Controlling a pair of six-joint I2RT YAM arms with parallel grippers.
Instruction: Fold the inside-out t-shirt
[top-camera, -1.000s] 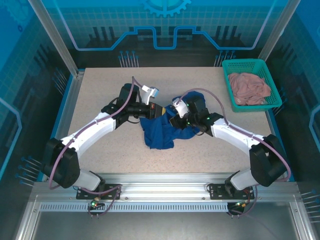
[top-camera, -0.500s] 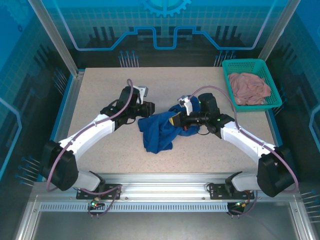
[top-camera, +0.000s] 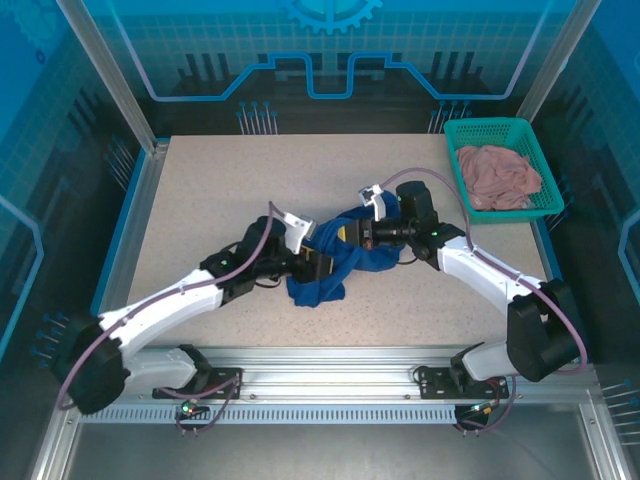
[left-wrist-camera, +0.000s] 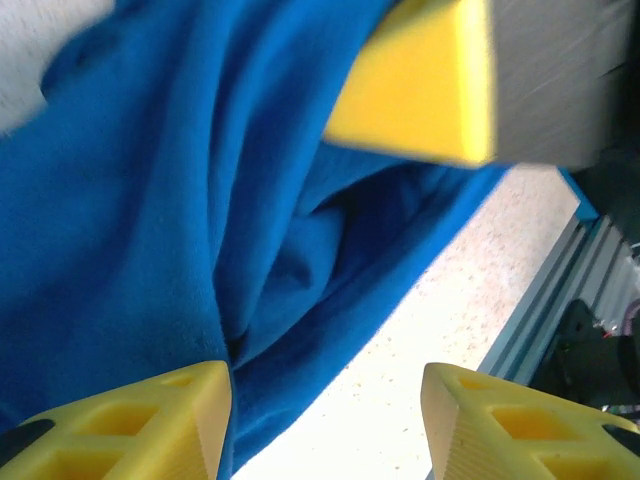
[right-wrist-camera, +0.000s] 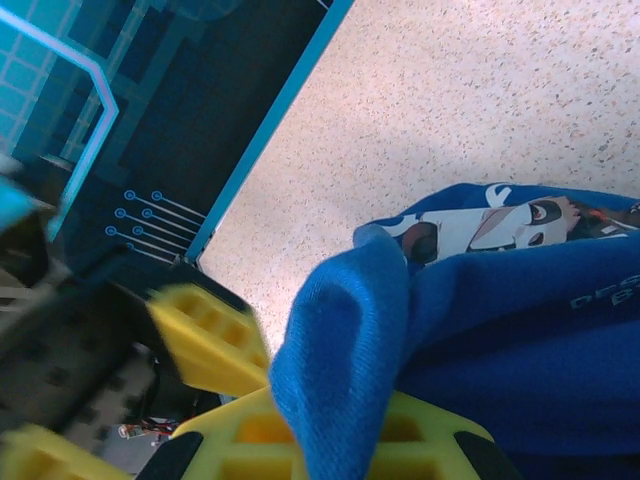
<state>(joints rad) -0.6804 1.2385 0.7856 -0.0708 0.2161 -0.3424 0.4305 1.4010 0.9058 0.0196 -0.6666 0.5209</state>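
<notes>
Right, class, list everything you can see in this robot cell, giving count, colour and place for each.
t-shirt: one, royal blue, bunched at the table's middle, between the two hands
basket: one, teal, far right corner of the table
cloth garment: one, dusty pink, heaped inside the basket
table: one, speckled beige, under everything
left hand: one, yellow fingers, open, at the t-shirt's left side
right hand: one, yellow fingers, shut on a fold of the t-shirt

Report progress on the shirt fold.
Done: nothing folded; the shirt lies bunched mid-table. In hand: right fingers pinch a ridge of it; left fingers stand open at its near-left edge. Left: spread it flat, then make every fold.
</notes>
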